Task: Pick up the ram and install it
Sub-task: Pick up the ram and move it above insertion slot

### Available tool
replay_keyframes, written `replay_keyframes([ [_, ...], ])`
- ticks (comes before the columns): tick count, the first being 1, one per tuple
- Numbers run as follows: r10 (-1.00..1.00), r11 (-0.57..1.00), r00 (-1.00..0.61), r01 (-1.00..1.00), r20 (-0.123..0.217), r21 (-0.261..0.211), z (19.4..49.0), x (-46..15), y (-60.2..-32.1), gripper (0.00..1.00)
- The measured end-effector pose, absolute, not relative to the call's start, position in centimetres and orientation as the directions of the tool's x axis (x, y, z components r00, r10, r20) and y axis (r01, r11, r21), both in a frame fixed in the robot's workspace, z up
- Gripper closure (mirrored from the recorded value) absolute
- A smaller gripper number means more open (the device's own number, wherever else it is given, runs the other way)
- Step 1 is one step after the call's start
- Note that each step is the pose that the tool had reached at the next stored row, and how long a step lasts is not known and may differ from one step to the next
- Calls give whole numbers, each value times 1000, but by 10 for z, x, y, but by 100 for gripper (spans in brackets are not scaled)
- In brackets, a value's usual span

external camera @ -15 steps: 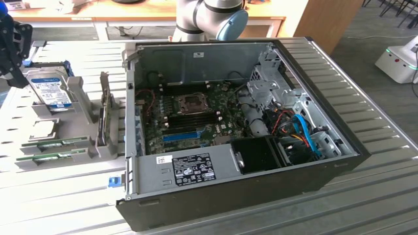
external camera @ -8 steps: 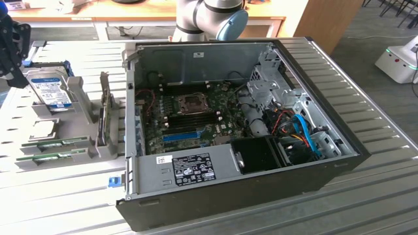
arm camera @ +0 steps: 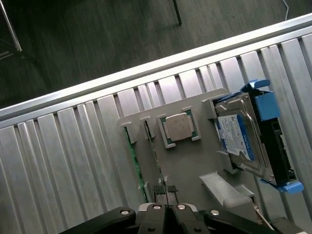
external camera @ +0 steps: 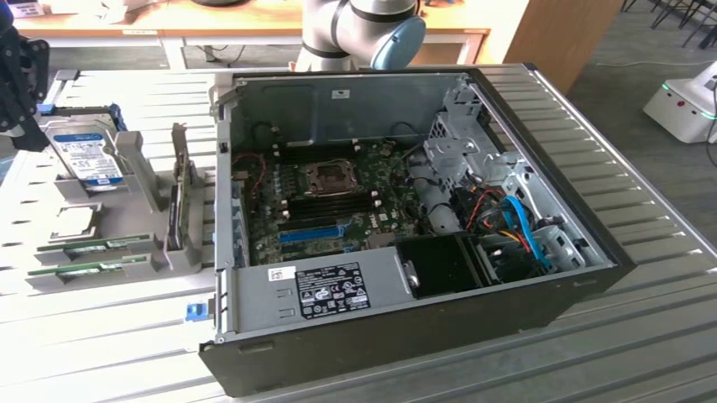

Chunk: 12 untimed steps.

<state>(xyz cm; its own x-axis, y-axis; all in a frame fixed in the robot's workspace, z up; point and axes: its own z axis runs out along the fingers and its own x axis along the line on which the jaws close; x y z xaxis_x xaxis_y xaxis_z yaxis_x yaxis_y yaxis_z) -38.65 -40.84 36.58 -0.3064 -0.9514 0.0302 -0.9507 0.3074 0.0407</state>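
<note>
Standing on long edge in slot of fixture tray, ram has long axis level, one end toward computer case beside tray. Gripper hangs above tray, pointing down, jaws pressed together, nothing held. Wrist view gives fingertips near slot end; exterior view gives case with motherboard.

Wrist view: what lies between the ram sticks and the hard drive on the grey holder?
A square silver processor chip lies between the ram sticks and the hard drive, seated in its own recess. The wrist view shows this.
</note>
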Motion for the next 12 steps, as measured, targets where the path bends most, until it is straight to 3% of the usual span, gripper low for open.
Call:
replay_keyframes([
  [12, -975, 220, -219, -975, 30, 41, 366, -387, -408, 89],
])
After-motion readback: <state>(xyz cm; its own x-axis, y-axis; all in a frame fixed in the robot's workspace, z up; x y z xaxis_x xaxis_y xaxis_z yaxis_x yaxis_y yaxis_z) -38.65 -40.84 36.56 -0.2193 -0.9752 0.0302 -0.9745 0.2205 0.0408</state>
